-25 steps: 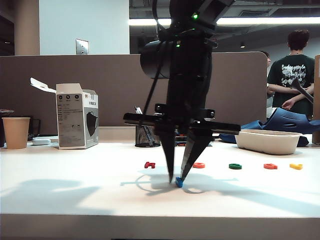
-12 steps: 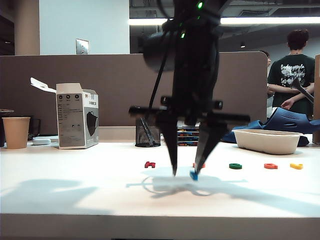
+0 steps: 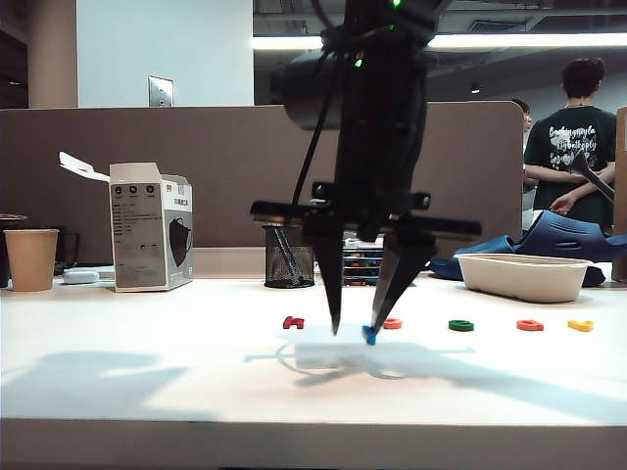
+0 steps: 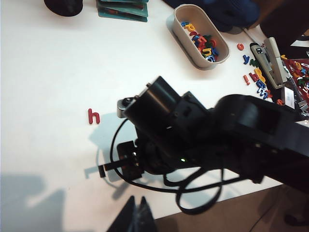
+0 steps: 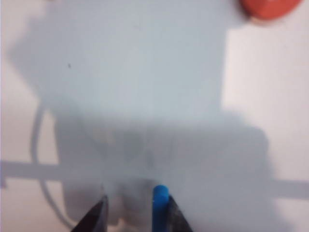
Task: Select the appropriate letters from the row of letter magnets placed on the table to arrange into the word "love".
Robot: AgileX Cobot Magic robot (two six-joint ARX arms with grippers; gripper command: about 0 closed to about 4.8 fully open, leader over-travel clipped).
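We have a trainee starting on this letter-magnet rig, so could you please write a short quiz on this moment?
1. True or false: the right gripper, low over the table at mid-row, has its jaws pressed shut.
2. What colour is the letter at the tip of one of its fingers? A) red B) blue C) yellow
3. The left gripper hangs above the table; which letter is the dark red magnet in its wrist view?
Key: 1 false; 2 B; 3 h.

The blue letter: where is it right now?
In the exterior view the blue letter sits mid-table at one tip of the right tool, just before the orange ring.
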